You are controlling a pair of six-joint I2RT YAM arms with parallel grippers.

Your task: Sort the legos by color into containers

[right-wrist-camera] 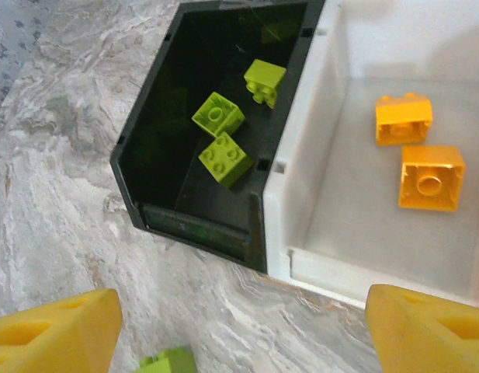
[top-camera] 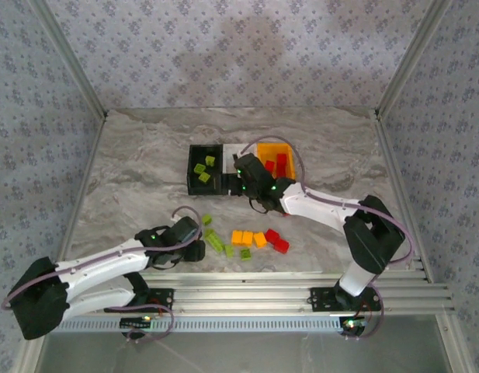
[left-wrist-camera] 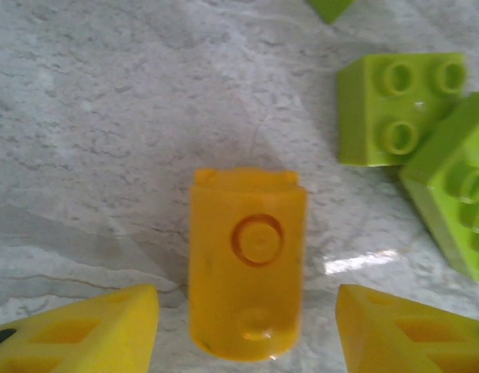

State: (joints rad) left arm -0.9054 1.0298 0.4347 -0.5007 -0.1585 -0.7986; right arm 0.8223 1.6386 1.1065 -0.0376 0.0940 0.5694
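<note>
Roughly half of the sorting is looking done from where I'm standing. Toward the near edge of the tabletop (top-camera: 130,179), the left gripper (left-wrist-camera: 245,303) is hanging with its fingers spread wide. An orange brick (left-wrist-camera: 247,264) is lying on the marble between them, touching neither. Just to its right the loose legos are lying in a ragged line: loose lime bricks (top-camera: 214,242), then loose orange bricks (top-camera: 248,238), then two loose red bricks (top-camera: 276,241). Farther back, mid-table, the containers are sitting in a row. The black bin (right-wrist-camera: 146,140) is holding three lime pieces (right-wrist-camera: 218,115), the white bin (right-wrist-camera: 332,217) two orange pieces (right-wrist-camera: 431,177), and the orange-yellow bin (top-camera: 274,144) a few red pieces (top-camera: 282,163). The right gripper (right-wrist-camera: 243,311) is hovering above the near walls of the black and white bins, fingers apart and carrying nothing. I'm reckoning about ten bricks are left, the next likely being that orange brick, bound for the white bin
</note>
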